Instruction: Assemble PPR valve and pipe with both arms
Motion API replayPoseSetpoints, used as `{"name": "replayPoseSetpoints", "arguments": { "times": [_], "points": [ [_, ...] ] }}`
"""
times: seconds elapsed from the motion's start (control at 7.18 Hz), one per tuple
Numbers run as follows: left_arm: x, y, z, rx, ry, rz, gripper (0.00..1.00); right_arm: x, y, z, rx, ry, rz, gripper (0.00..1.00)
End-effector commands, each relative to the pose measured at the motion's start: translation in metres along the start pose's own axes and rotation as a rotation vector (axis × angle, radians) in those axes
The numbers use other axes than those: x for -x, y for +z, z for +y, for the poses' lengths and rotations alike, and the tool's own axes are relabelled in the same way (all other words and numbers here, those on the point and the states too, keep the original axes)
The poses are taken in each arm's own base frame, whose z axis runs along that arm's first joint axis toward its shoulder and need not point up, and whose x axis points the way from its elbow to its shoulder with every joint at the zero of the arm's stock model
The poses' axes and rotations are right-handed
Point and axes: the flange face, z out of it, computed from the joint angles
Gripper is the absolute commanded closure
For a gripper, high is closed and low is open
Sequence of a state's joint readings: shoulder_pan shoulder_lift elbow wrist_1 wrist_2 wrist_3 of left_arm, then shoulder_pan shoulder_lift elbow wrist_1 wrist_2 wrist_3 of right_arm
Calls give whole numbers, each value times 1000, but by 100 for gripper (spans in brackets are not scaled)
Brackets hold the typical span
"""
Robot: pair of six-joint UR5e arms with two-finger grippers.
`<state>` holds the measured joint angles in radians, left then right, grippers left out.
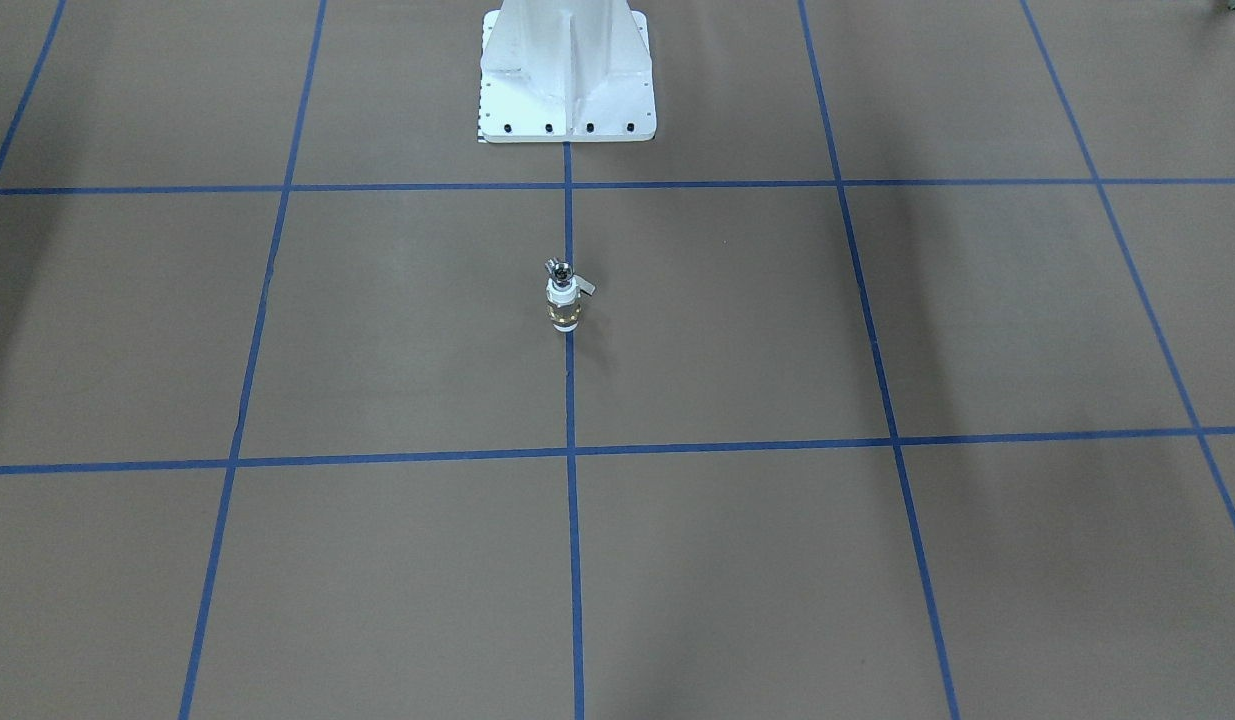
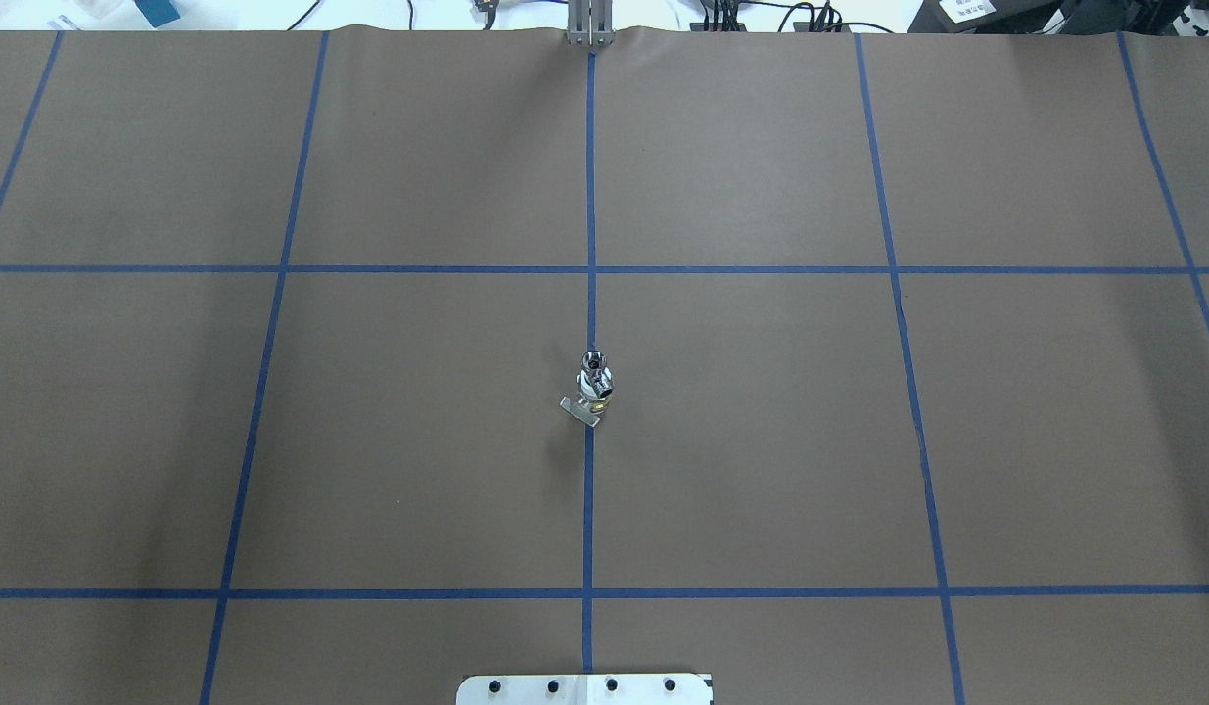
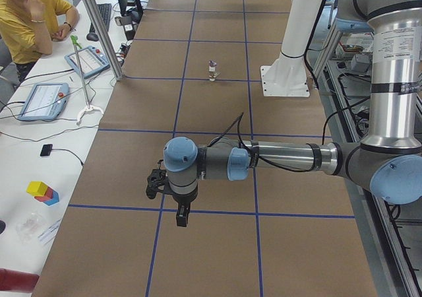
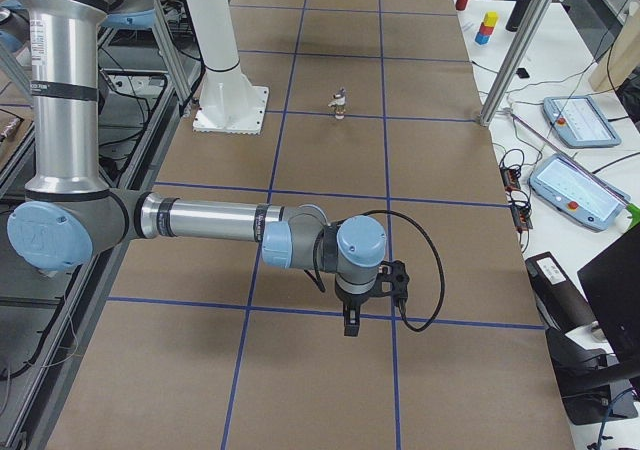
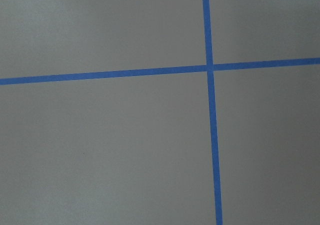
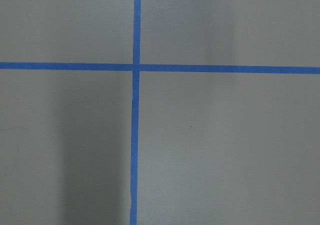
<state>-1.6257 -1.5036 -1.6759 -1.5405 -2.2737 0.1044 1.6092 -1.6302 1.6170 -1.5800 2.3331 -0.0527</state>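
Where brass-banded PPR valve (image 1: 565,305) stands, shiny pipe (image 1: 560,268) atop

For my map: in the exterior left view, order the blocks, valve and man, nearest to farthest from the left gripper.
1. Blocks, on the side table beside the left gripper.
2. Valve, mid-table, farther along.
3. Man, seated at the far end.
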Motion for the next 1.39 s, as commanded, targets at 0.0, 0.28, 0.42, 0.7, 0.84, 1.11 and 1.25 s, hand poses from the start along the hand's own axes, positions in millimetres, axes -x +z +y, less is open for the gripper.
{"name": "replayPoseSetpoints", "arguments": {
  "times": [0.0,0.28,0.42,0.7,0.84,1.11,1.25],
  "points": [
    [13,16,31,40,-28,-22,0,1,-1,-1,-2,-1,0,0],
    [12,16,32,38,-28,-16,0,0,0,1,1,2,-2,0],
    [11,15,32,37,-26,-14,0,-1,1,2,3,3,-2,0],
    [5,10,37,26,-14,-12,0,0,0,2,0,-1,-3,0],
    [2,6,38,20,-8,-14,0,4,-4,6,-9,-8,-6,0],
    [3,9,41,27,-11,-13,0,9,-8,7,-16,-17,-5,0],
    [3,9,41,27,-11,-13,0,9,-9,7,-17,-16,-4,0]
  ]
}}
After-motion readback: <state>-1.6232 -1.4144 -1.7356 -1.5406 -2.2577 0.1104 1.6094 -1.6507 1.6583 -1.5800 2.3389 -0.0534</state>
